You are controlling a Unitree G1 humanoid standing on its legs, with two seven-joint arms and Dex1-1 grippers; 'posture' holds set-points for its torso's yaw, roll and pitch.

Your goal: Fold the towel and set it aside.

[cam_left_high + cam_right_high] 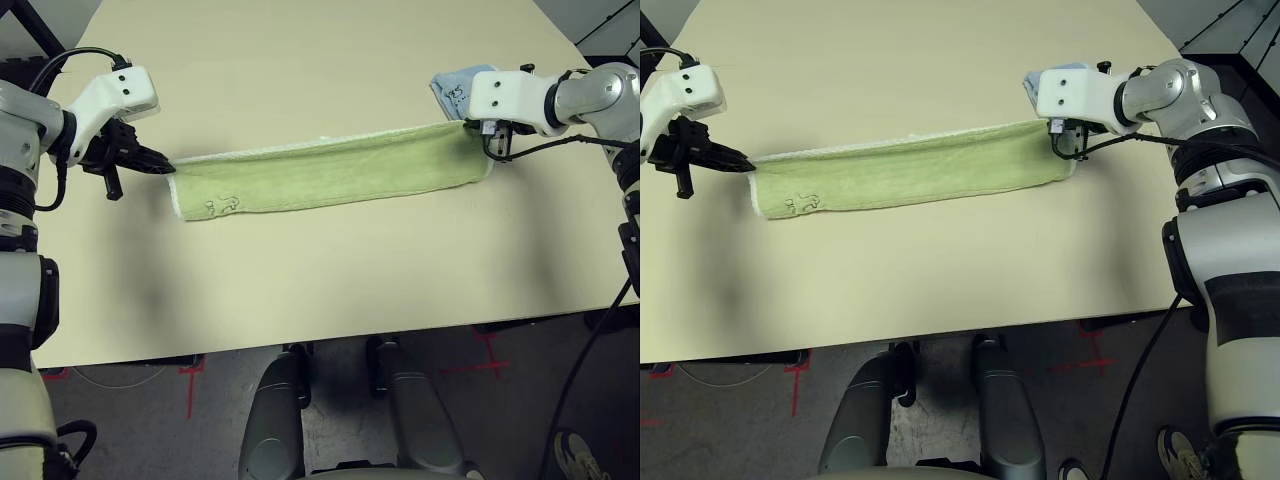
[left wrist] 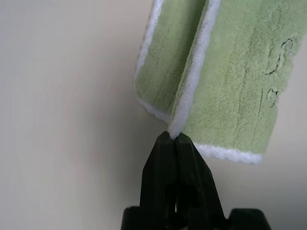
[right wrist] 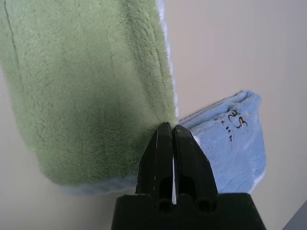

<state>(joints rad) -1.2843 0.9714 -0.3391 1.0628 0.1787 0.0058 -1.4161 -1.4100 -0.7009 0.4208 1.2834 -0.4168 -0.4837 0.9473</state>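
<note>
The light green towel (image 1: 330, 175) is held with its far edge up off the table as a long narrow strip, folded lengthwise, running from left to right. Its small dark logo (image 1: 222, 206) shows near the left end. My left gripper (image 1: 165, 166) is shut on the white-edged corner at the towel's left end (image 2: 230, 96), its fingertips (image 2: 165, 143) pinching only the upper layer. At the right end, my right gripper (image 1: 490, 140) is shut on the towel's far corner (image 3: 86, 96), its fingers (image 3: 158, 143) pressed together at the cloth's edge.
A smaller folded light blue cloth (image 1: 455, 85) lies just behind my right gripper, touching the towel's corner (image 3: 230, 139). The beige table (image 1: 300, 290) has bare surface in front of and behind the towel. Its front edge runs near my body.
</note>
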